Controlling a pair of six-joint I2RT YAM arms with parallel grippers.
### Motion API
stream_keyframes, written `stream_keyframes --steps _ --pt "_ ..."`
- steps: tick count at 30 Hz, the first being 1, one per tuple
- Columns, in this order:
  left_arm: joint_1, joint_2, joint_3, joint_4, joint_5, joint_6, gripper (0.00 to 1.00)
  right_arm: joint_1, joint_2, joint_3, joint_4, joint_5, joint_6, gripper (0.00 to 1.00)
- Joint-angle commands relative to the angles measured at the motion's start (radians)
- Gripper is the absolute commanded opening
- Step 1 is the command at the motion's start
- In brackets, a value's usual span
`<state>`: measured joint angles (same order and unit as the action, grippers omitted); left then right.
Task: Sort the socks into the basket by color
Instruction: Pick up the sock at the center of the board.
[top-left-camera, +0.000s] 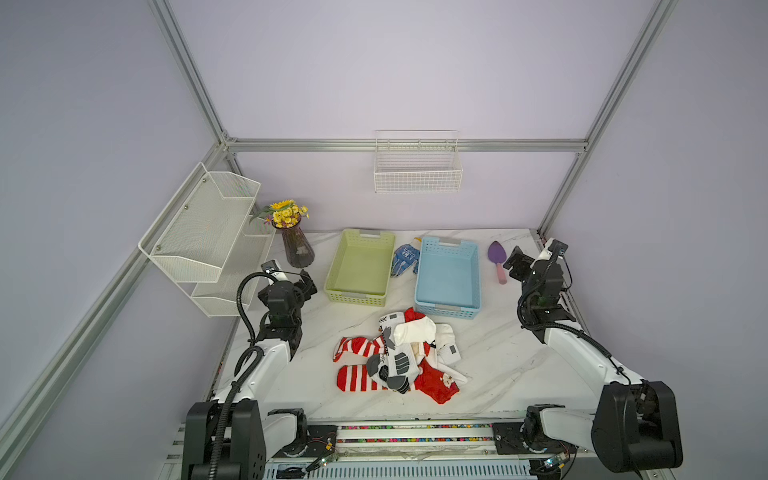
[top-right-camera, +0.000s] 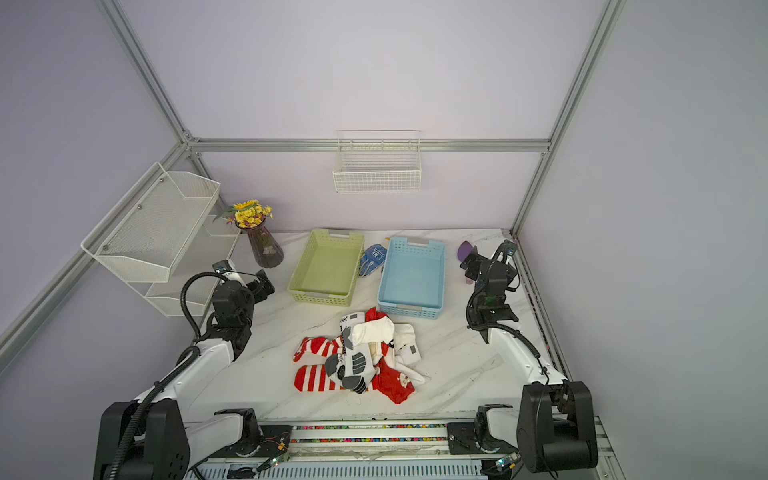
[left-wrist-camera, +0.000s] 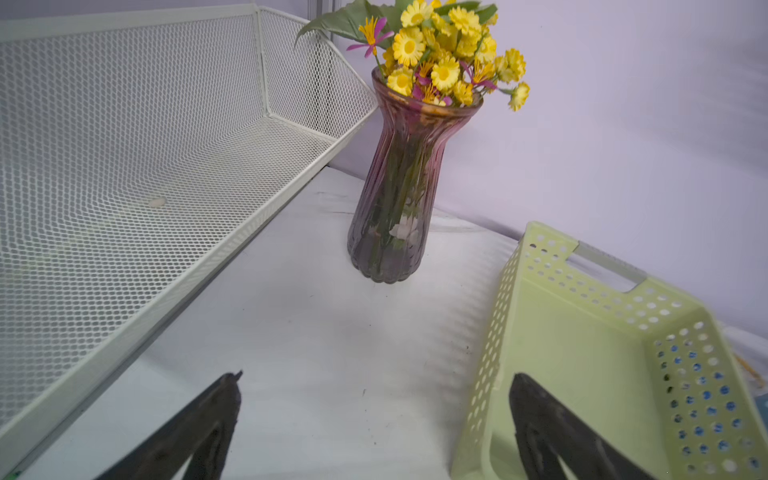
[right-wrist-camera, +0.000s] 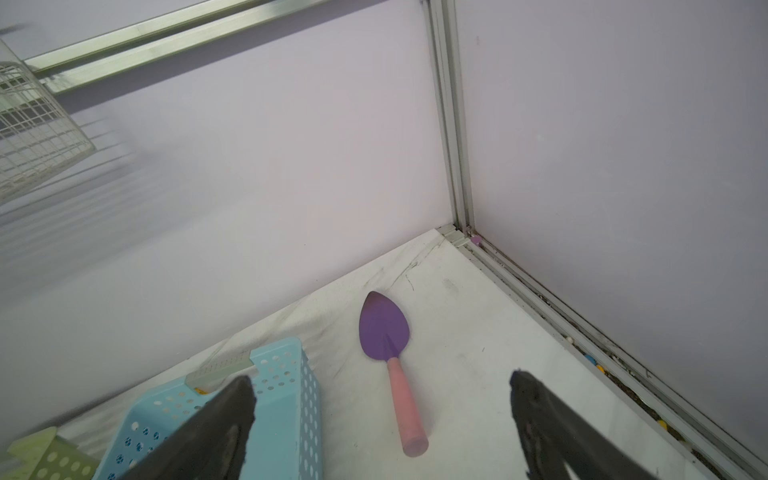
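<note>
Left fingers (left-wrist-camera: 199, 424) and right fingers (right-wrist-camera: 208, 428) gape, empty.

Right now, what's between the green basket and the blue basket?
A pair of blue white-dotted gloves lies in that gap, seen in both top views.

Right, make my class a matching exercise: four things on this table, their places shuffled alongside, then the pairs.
1 socks
2 gloves
3 trowel
4 vase

A between the green basket and the blue basket
B beside the white mesh rack
C heaped in front of both baskets
D beside the blue basket, away from the green one

Pairs: 1-C, 2-A, 3-D, 4-B
</note>
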<state>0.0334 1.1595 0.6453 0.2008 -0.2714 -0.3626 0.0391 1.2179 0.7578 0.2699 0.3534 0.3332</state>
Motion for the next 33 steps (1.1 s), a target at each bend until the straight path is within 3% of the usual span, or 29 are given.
stream_keyframes --steps 1,8,12,15,20,30,33 --pt "0.005 0.019 0.139 -0.244 0.158 -0.102 1.00 -0.004 -0.043 0.065 -0.266 -0.140 0.079 0.97" --pt "0.000 0.044 0.286 -0.363 0.335 -0.121 1.00 -0.004 -0.115 0.122 -0.412 -0.397 0.115 0.97" --pt "-0.025 0.013 0.326 -0.407 0.362 -0.085 1.00 0.006 -0.109 0.192 -0.561 -0.462 0.119 0.97" --pt "-0.042 -0.017 0.340 -0.432 0.360 -0.059 1.00 0.058 -0.076 0.279 -0.711 -0.444 0.100 0.97" --pt "-0.067 -0.028 0.365 -0.469 0.375 -0.040 1.00 0.314 0.022 0.414 -0.944 -0.203 0.092 0.97" --pt "-0.121 0.011 0.450 -0.607 0.364 0.017 1.00 0.547 0.044 0.436 -0.957 -0.223 0.183 0.97" --pt "-0.127 0.018 0.452 -0.615 0.340 0.028 1.00 0.621 0.089 0.494 -1.041 -0.215 0.222 0.90"
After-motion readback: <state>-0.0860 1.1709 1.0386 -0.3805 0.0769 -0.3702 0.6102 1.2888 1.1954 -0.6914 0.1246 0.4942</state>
